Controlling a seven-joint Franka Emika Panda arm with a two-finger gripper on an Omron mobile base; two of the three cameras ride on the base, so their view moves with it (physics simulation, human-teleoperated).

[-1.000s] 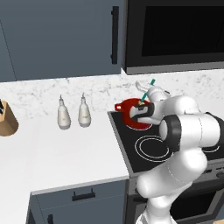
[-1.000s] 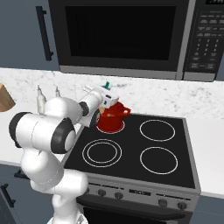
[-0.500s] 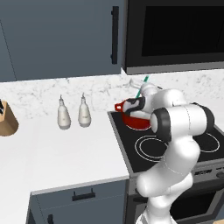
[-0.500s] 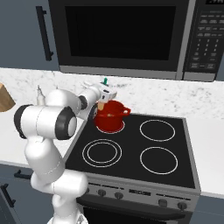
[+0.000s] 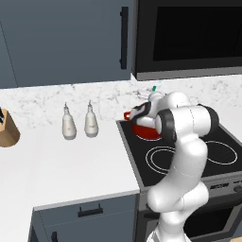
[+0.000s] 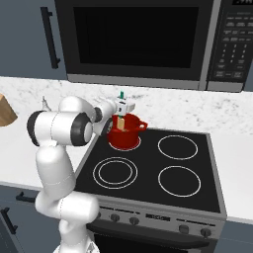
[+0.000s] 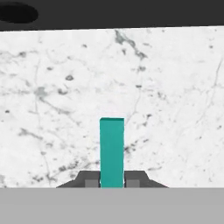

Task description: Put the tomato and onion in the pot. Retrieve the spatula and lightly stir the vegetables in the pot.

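Over rear left burner of stove [image 6: 207, 163]: pot [image 6: 123, 138], red, squat, one loop handle turned toward right rear burner. Standing in pot: spatula [image 6: 120, 121], pale head down inside the rim, teal handle rising through gripper [image 6: 120, 105] and ending just above it. Same handle seen side-on from hand view as spatula [image 7: 112, 151], clamped between both finger tips, marble backsplash [image 7: 166, 96] behind.

Claw state: narrow, closed on spatula handle.

Left base view: gripper [image 5: 150, 97] at far side of pot [image 5: 144, 130], forearm crossing in front; teal handle tip of spatula [image 5: 154, 88] just above wrist. Two pale bottles [image 5: 78, 122] on counter [image 5: 66, 165], well apart from stove.

Tomato and onion: not distinguishable; pot interior hidden by rim and arm.

Change over last second: handle, earlier leaning toward the right of pot in left base view, now near upright and toward pot's back edge. Elbow swung from low right to directly in front of pot. Pot itself unmoved on burner. Grip unchanged throughout.

Reading: tool sweeping around inside pot, consistent with stirring step under way; vegetables judged already in, placement steps done, task near its end. Light contact advisable, pot small and easily shoved.
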